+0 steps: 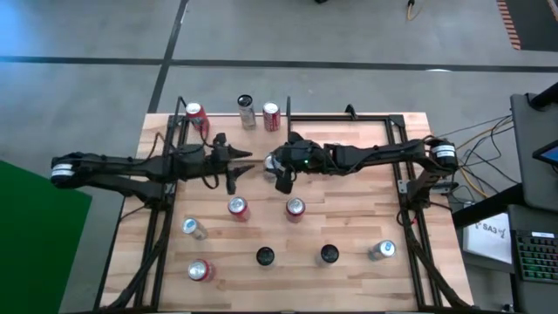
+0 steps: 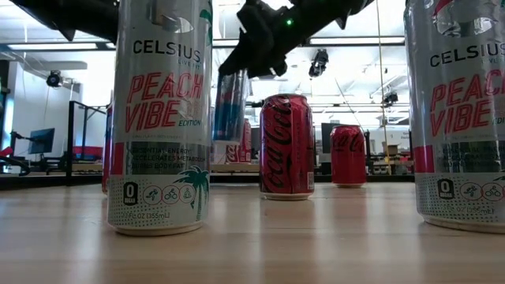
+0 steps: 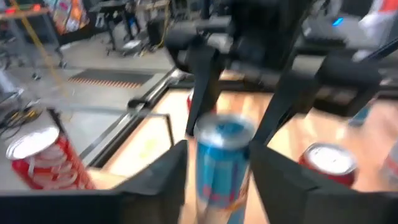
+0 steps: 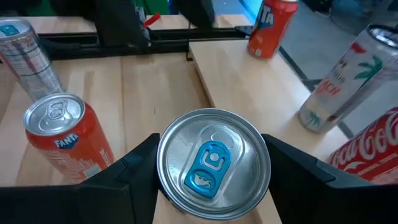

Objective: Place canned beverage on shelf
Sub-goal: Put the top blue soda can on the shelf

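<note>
A slim blue-and-silver beverage can (image 2: pixel 230 106) hangs above the middle of the table. My right gripper (image 1: pixel 277 166) is shut on it; its silver top with a blue tab (image 4: pixel 212 163) shows in the right wrist view. My left gripper (image 1: pixel 244 167) comes from the table's left and is open. In the left wrist view the can (image 3: pixel 222 168) shows between its two fingers; whether they touch it I cannot tell. The shelf (image 1: pixel 366 131) is the raised light wood board with black rods along the far side. My right gripper pinches the can's side wall just below its top rim (image 4: pixel 163 163) between its two fingers. The fingers come nearly level from the table's right. The can hangs below them, close to upright and slightly tilted, its bottom (image 2: pixel 227 136) lifted clear of the table.
On the shelf's left part stand a red can (image 1: pixel 196 113), a silver can (image 1: pixel 247 109) and another red can (image 1: pixel 271 113). Several more cans stand on the near half, among them two red ones (image 1: pixel 237 207) (image 1: pixel 295 208). Black frame rods (image 1: pixel 161 227) run along both sides.
</note>
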Available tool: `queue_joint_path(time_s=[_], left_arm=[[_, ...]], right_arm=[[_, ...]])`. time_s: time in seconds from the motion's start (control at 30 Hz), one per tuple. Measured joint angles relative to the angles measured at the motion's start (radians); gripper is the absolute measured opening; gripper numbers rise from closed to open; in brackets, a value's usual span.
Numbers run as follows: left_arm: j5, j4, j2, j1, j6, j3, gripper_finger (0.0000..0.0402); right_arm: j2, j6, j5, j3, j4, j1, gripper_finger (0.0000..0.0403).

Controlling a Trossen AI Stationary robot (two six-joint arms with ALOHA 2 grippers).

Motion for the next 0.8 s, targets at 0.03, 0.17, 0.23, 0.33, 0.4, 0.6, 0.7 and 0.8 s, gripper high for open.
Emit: queue_joint_path(time_s=[0.03,0.17,0.23,0.33,0.4,0.6,0.7,0.8], left_arm=[[-0.019,-0.001,0.017,0.0,0.001,0.0,0.0193],[-0.043,0.002,0.091,0.001,0.023,0.0,0.0278],[-0.011,0.016,0.13,0.001,0.041,0.001,0.0309],[0.014,0.088,0.192,-0.001,0.056,0.008,0.0338],[0.019,0.118,0.226,0.0,0.068,0.019,0.0345],[0.049,0.127,0.323,0.002,0.075,0.079,0.0341],[0.048,0.128,0.368,0.005,0.088,0.113,0.0335],[0.007,0.128,0.392,0.005,0.114,0.133,0.0322]], right_arm=[[-0.008,-0.003,0.0,0.0,-0.003,0.0,0.0224],[-0.039,-0.021,0.0,0.0,0.001,0.0,0.0224],[-0.046,-0.033,0.0,0.0,0.003,0.0,0.0224],[-0.047,-0.051,0.0,0.0,-0.001,0.0,0.0224],[-0.047,-0.059,0.0,0.003,-0.004,0.0,0.0224],[-0.045,-0.088,0.0,0.022,-0.01,0.0,0.0224],[-0.044,-0.098,-0.001,0.034,-0.01,0.002,0.0224],[-0.044,-0.106,-0.002,0.039,0.005,0.003,0.0224]])
